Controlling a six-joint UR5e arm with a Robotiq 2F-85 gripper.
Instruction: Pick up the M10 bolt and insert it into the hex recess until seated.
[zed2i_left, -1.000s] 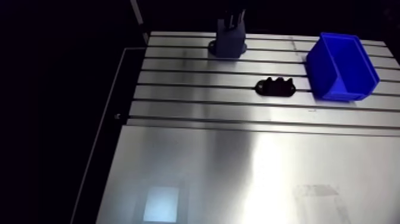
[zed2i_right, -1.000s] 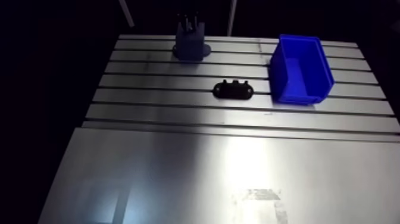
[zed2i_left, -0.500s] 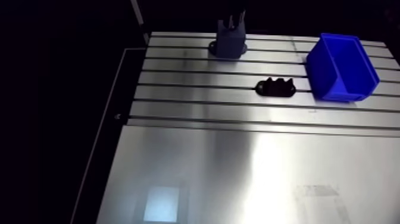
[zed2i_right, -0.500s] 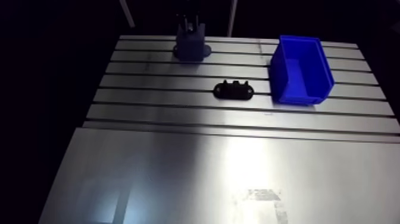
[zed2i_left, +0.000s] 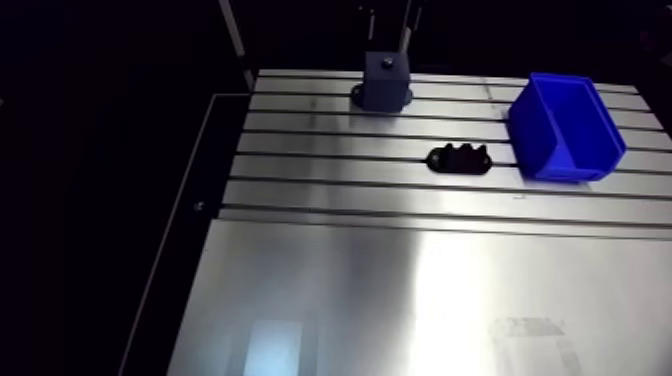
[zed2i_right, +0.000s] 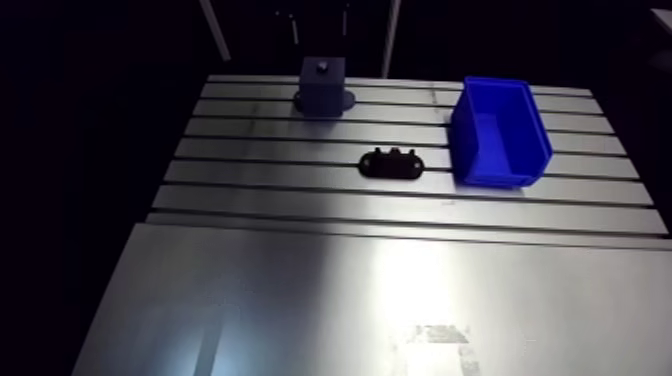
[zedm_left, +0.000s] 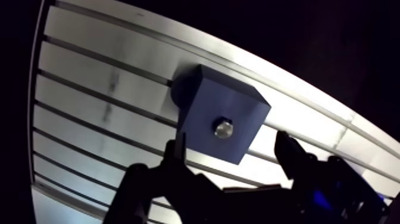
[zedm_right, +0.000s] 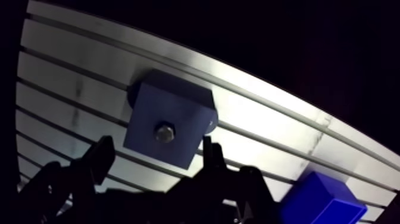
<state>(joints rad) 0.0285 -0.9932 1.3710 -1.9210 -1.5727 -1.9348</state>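
Aluminium table (zed2i_left: 330, 290), slotted, carrying three items, entered left to right as in the arm view. Item one: dark blue-grey block (zed2i_left: 385, 82) on a round foot, at the far side. The bolt (zedm_left: 224, 128) stood set into its top face with only the bright hex head showing. Step judged: insertion done or nearly so, though whether the head sat fully down could not be told. Next move would call for a straight rise clear of the block, or a downward press if the head stood proud. The gripper (zedm_left: 232, 143) hung over this block, jaws spread wider than the block, fingers (zedm_left: 290, 156) to either side of it, holding nothing and apparently touching nothing. Item two: small black bracket (zed2i_left: 460, 158), mid-table, well apart from the block. Item three: blue bin (zed2i_left: 566, 125), just beside the bracket, nothing seen inside.
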